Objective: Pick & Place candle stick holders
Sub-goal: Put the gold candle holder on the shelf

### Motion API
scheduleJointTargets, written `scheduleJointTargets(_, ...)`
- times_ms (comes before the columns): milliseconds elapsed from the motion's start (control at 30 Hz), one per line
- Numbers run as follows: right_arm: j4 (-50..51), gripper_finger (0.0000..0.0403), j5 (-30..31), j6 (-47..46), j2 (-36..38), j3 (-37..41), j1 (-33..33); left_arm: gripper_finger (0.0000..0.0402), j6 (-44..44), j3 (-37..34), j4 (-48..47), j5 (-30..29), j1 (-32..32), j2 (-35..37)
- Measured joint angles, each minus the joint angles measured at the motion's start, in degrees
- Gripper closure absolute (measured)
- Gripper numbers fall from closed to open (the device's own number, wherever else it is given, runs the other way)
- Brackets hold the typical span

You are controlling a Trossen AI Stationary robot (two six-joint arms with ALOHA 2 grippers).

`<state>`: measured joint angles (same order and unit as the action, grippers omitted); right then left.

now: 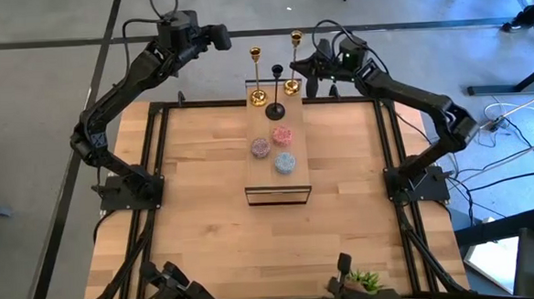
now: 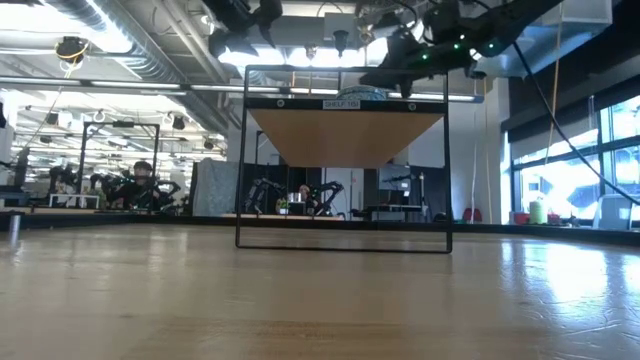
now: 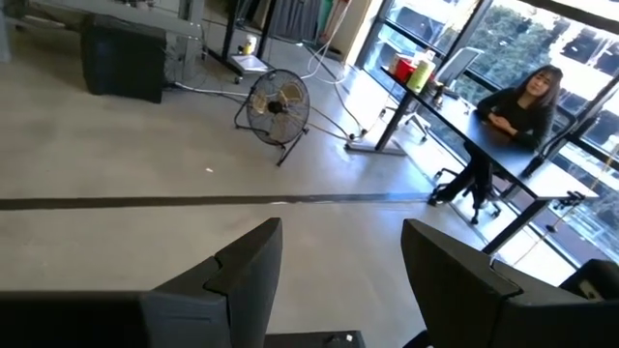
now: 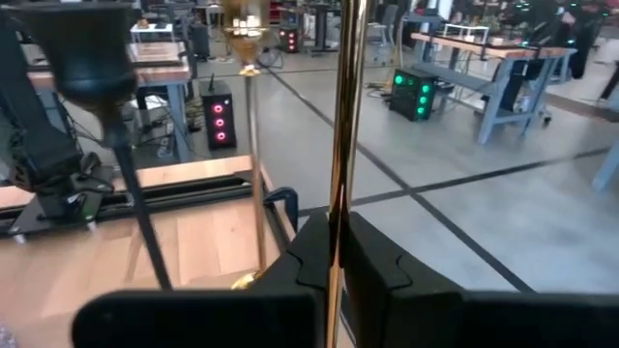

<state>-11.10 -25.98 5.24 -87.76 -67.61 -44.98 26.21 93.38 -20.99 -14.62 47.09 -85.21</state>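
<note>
A raised shelf [image 1: 277, 187] stood at the middle of the counter [image 1: 197, 217], running from its far edge toward the centre of the frame. Three candle tins [image 1: 275, 147] sat in a cluster on the shelf's middle. At the shelf's far end, upper centre of the frame, stood three candlesticks: one [image 1: 257, 77] on the left, one [image 1: 275, 92] in the middle nearest the tins, one [image 1: 297, 61] on the right. The right end effector [image 1: 299, 70] sat around the right candlestick's stem; the left end effector [image 1: 224, 34] hung upper left of them, apart.
</note>
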Motion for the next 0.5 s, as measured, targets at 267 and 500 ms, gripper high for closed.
scheduleJointTargets(267, -2.4, 0.0388, 0.1, 0.1, -3.8, -0.1, 1.7, 0.0192, 0.0, 0.0, -0.2, 2.2, 0.0, 0.0)
scheduleJointTargets(500, -3.1, 0.0388, 2.5, 0.3, -4.2, -0.1, 2.4, 0.0192, -0.7, 0.0, -0.2, 3.6, 0.0, 0.0)
